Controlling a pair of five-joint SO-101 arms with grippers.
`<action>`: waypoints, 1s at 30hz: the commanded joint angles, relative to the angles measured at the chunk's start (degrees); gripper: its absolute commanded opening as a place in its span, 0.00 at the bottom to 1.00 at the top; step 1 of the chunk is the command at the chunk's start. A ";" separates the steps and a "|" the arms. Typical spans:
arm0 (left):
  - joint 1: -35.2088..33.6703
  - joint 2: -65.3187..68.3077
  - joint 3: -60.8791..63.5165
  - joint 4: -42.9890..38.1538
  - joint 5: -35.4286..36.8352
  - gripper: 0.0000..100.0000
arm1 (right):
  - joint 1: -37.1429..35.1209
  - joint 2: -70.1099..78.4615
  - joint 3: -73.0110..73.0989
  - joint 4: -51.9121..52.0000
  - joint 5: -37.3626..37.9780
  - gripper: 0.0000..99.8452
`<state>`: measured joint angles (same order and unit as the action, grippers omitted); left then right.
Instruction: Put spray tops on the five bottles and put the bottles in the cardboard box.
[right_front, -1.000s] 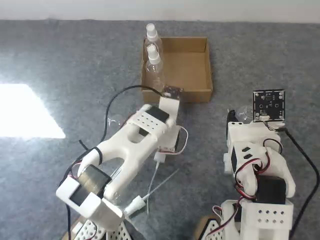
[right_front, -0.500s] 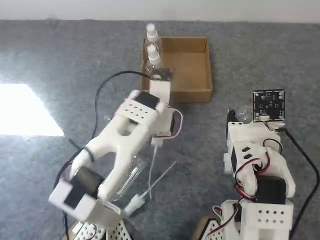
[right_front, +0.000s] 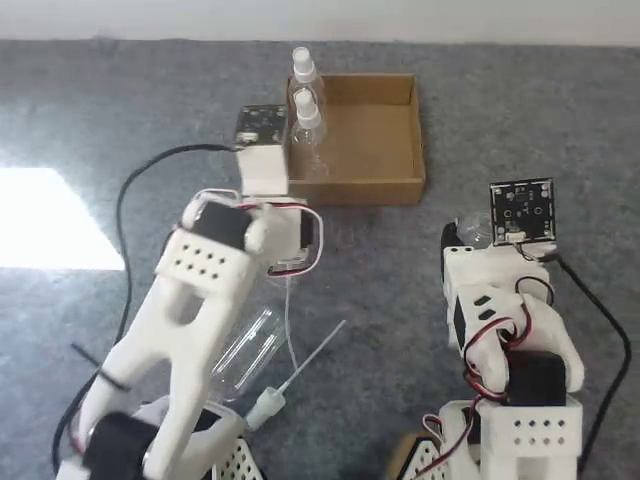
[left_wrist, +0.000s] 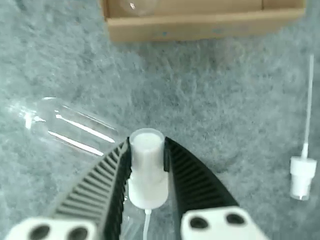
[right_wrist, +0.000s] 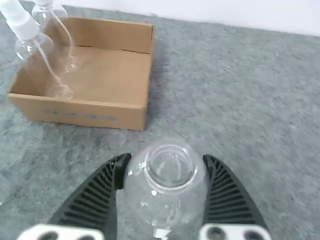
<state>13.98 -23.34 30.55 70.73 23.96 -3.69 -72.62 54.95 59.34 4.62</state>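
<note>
spray top in one claw, bare bottle in the other, time to marry them up
left gripper (left_wrist: 146, 146) is pinched tight on a white spray top (left_wrist: 146, 172), thin tube trailing from it. right gripper (right_wrist: 165, 161) is closed round a clear bottle (right_wrist: 166, 180), mouth bare, near the cardboard box (right_wrist: 80, 115) but outside it. i'd line the top up dead over that mouth, feed the tube in first, then push down square so it seats without tipping the bottle. two capped bottles (right_front: 305, 110) already stand in the box; two more bottles and a loose spray top (right_front: 268, 408) lie on the grey mat (right_front: 100, 110).
</note>
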 joint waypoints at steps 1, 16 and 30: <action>-1.67 -7.12 0.92 -1.93 0.26 0.02 | -4.09 -1.80 -0.70 -1.01 -0.09 0.09; -2.73 -26.81 8.31 -4.04 0.35 0.02 | -12.62 -1.80 2.20 -1.27 -0.09 0.09; -2.81 -37.45 8.84 -4.57 0.35 0.02 | -17.45 -1.89 2.55 0.57 0.97 0.09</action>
<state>11.34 -57.89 40.13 68.00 23.96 -19.78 -72.62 58.11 59.52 4.62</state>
